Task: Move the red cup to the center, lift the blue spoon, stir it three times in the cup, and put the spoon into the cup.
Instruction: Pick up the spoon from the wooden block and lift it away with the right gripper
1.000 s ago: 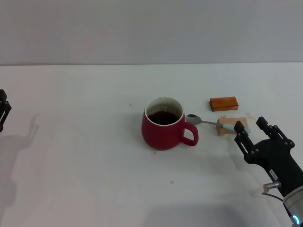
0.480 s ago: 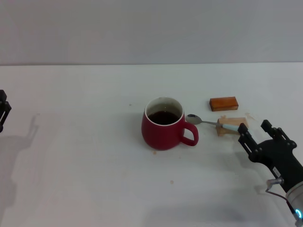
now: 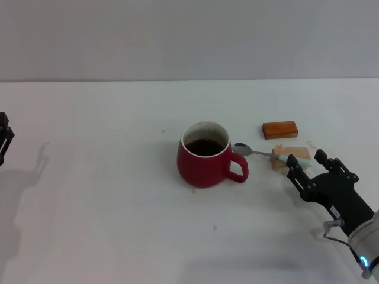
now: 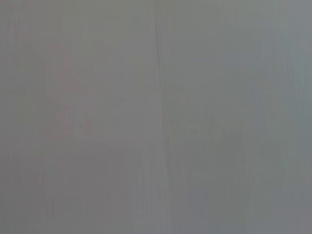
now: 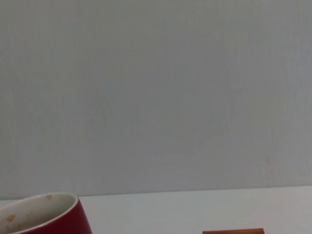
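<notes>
Head view: the red cup (image 3: pixel 205 155) sits mid-table (image 3: pixel 106 207), handle toward 3 o'clock. At its 3 o'clock the blue spoon (image 3: pixel 269 154) rests on a tan block (image 3: pixel 289 157). The right tool (image 3: pixel 306 164), fingers spread, is just beside it. The left tool (image 3: pixel 3 137), state unclear, sits at 9 o'clock.

Right wrist view: cup rim (image 5: pixel 44 214), orange block (image 5: pixel 233 231).

The right gripper (image 3: pixel 307 165) now sits farther toward the red cup (image 3: pixel 204 155) than half a second ago. Its open fingers (image 3: pixel 294 167) close in on the blue spoon (image 3: pixel 273 155) handle atop the tan wooden block (image 3: pixel 289 157).
</notes>
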### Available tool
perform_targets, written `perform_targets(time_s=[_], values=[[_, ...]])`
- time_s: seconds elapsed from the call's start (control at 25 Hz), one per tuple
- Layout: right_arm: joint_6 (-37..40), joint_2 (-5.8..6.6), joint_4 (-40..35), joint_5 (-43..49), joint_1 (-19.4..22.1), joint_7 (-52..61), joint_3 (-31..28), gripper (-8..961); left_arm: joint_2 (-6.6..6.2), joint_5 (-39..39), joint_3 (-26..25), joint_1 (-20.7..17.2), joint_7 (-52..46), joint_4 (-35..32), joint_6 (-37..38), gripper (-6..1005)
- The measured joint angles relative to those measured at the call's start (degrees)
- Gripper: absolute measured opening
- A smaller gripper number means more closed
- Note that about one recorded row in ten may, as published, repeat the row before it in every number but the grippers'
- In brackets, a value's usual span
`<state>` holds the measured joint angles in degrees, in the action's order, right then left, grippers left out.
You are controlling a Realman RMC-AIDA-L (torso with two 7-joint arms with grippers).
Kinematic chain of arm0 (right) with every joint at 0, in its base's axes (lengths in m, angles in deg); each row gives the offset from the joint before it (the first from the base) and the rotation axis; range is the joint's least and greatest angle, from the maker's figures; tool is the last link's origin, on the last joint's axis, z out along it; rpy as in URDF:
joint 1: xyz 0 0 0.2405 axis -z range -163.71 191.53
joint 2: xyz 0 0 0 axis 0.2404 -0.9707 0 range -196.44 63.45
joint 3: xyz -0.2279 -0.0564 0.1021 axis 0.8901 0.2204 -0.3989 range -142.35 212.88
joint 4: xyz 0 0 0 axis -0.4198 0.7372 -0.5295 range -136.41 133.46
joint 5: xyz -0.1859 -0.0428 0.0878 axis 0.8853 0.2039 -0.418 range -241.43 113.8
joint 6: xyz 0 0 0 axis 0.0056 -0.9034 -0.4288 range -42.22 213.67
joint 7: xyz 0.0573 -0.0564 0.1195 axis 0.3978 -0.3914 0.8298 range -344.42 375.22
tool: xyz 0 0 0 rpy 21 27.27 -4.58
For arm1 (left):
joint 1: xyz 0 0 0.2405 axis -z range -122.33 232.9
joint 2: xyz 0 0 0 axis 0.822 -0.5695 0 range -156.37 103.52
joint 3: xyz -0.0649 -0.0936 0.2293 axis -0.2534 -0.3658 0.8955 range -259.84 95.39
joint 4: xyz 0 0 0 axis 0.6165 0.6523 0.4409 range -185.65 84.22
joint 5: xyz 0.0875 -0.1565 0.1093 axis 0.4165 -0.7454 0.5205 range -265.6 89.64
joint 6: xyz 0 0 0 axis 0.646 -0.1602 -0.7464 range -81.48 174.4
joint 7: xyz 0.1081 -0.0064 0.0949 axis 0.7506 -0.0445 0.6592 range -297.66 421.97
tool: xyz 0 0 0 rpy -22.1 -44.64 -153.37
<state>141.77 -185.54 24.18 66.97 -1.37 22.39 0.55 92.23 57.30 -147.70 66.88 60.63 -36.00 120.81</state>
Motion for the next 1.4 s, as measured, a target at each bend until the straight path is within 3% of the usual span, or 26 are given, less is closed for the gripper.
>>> perform_targets(time_s=[1.32,1.4], values=[[-3.85,-0.24,-0.70,-0.20,-2.12,-0.06,-0.40,636,-0.07,0.17,0.00,-0.09,-0.76,-0.04,-0.21,857],[-3.85,-0.24,-0.70,-0.20,-2.12,-0.05,-0.34,598,-0.08,0.17,0.00,-0.09,-0.76,-0.04,-0.27,857]])
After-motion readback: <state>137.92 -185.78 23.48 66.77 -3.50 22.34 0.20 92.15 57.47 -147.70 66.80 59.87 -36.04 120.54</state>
